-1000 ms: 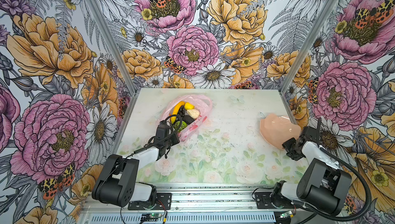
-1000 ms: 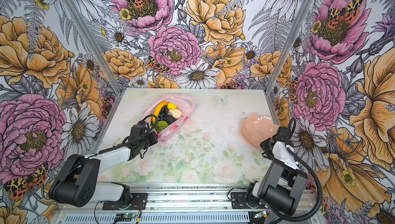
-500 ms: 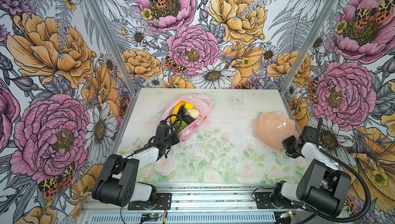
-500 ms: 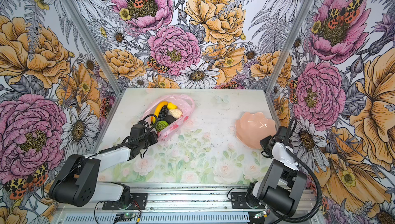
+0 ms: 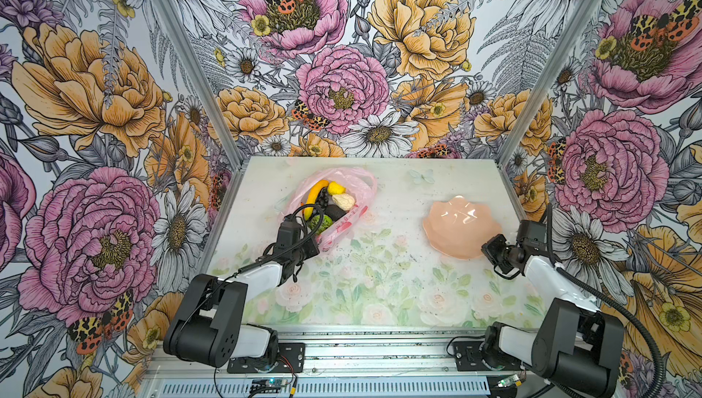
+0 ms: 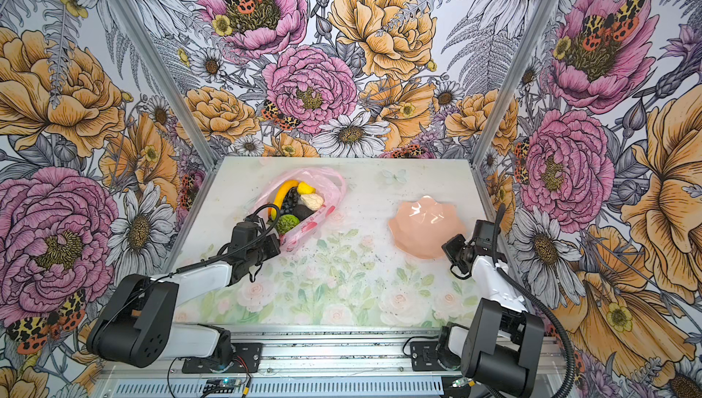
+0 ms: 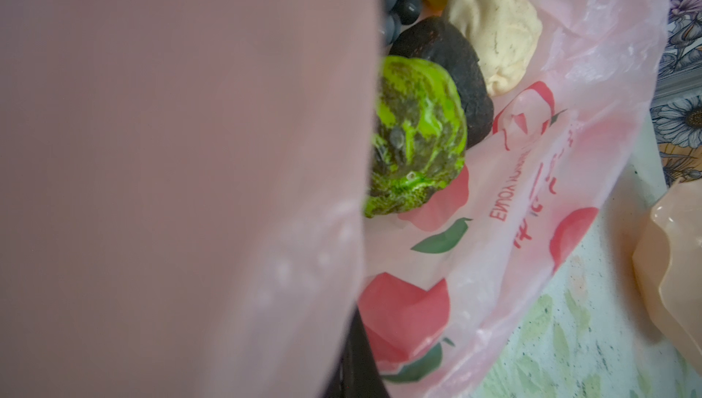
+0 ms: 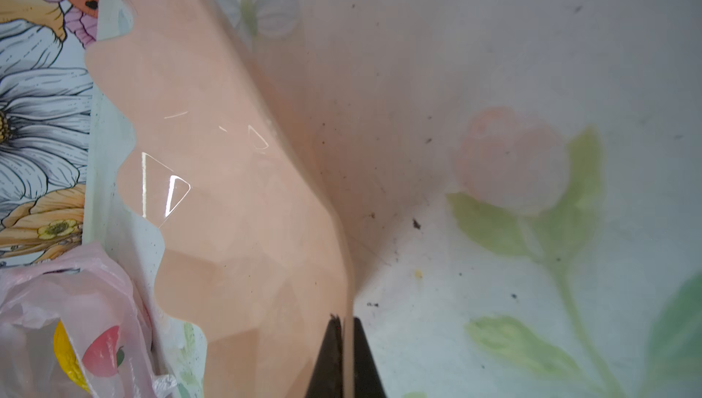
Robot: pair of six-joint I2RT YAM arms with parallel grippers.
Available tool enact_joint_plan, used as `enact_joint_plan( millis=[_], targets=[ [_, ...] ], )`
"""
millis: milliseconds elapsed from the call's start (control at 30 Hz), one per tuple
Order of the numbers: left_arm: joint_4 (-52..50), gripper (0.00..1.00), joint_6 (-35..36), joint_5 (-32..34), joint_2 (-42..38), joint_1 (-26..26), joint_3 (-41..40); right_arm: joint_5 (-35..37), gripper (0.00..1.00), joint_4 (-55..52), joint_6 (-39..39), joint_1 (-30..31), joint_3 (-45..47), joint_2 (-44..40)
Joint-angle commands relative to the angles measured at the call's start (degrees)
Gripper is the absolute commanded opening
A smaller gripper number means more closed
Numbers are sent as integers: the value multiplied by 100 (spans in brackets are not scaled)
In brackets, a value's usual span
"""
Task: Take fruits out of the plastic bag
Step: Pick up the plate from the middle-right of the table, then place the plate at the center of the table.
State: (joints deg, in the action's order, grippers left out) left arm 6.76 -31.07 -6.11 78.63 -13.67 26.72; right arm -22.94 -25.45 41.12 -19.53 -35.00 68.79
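Note:
The pink plastic bag (image 5: 359, 187) (image 6: 334, 187) lies open at the back left of the table. The fruits show inside it in both top views: banana (image 5: 316, 191), lemon (image 5: 336, 188), pear (image 5: 343, 201), grape bunch (image 5: 323, 198), avocado (image 5: 335, 211) and lime-green ball (image 5: 321, 223). My left gripper (image 5: 315, 241) (image 7: 353, 358) is shut on the bag's near edge. The film (image 7: 190, 149) is drawn across much of the left wrist view, beside the green ball (image 7: 418, 137), avocado (image 7: 456, 73) and pear (image 7: 494, 27). My right gripper (image 5: 488, 249) (image 8: 343, 339) is far from the bag.
A peach scalloped dish (image 5: 459, 225) (image 6: 425, 225) (image 8: 228, 187) is held tilted at the right. The right gripper's jaws are pinched on its near rim. Flowered walls close in the table on three sides. A metal rail runs along the front edge.
The dish stayed tilted and slid a little to the left. The right jaws closed on its rim. The left arm and the bag stayed put.

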Motion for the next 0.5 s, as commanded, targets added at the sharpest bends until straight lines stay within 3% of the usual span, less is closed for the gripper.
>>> enact_joint_plan(
  millis=[0,467],
  targets=[
    [144,0,66,-84,37,52,-27,-473,5,52,35,432,32,-261],
    [-26,0,23,19,55,46,53,-121,1,64,317,2587,319,-720]
  ],
)
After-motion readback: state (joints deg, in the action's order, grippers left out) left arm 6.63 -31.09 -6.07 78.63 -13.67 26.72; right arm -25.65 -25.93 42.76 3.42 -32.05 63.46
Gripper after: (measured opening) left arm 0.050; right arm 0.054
